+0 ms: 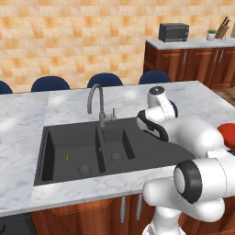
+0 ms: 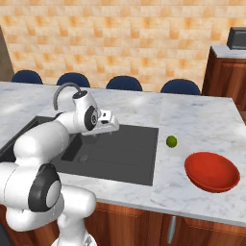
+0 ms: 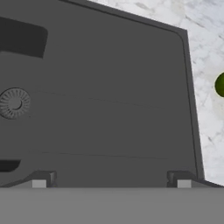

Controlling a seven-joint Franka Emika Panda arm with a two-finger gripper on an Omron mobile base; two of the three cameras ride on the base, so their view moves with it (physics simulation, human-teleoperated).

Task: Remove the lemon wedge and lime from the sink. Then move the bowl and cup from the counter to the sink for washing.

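Left base view: the dark grey sink [image 1: 82, 151] is set into the marble counter [image 1: 23, 133], with its curved faucet [image 1: 97, 103] at the back edge. A thin green lemon wedge [image 1: 68, 158] lies on the floor of the left basin, to the left of and a little behind that basin's drain [image 1: 84, 169]. The white arm reaches over the flat drainboard to the right of the basins, and the red bowl [image 1: 228, 136] shows at the right edge, partly hidden by the arm.

Right base view: the gripper [image 2: 111, 126] hangs above the sink near the smaller basin, empty, its fingers spread wide. Right of the sink, the lime [image 2: 171, 141] rests on the counter, apart from the sink's edge. The bowl [image 2: 212, 171] sits upright on the counter nearer the front edge, to the right of the lime and not touching it.

Hand view: the two finger tips [image 3: 39, 180] stand far apart over the drainboard, nothing between them; a basin drain [image 3: 14, 103] lies at left, and the lime [image 3: 220, 84] at the right border on the marble.
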